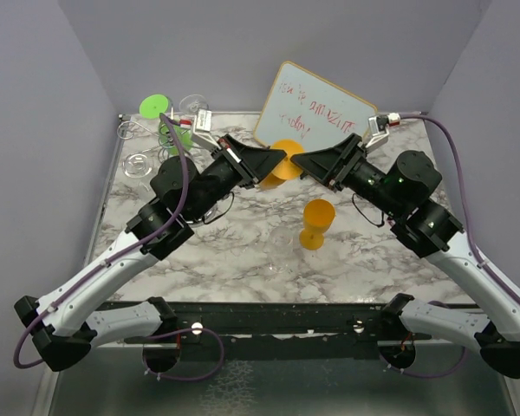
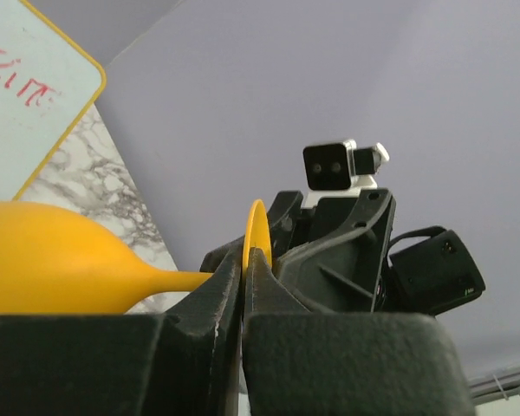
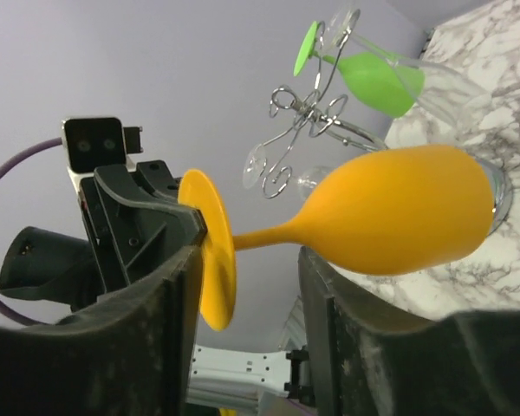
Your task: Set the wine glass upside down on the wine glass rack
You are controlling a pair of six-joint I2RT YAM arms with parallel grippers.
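Above the marble table (image 1: pixel 234 260), toward 12 o'clock: grips orange wine glass (image 3: pixel 399 212) upside down by its foot in clenched left gripper (image 2: pixel 243 270); holds right gripper (image 3: pixel 247 260) released, straddling stem. Wine glass rack (image 1: pixel 169 132) at 10 o'clock.

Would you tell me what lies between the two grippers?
An orange wine glass upside down: in the right wrist view its stem passes through the open right gripper, its foot clamped by the left gripper.

Left gripper (image 2: pixel 245 260) pinched closed — right gripper (image 3: pixel 247 260) spread apart, facing it
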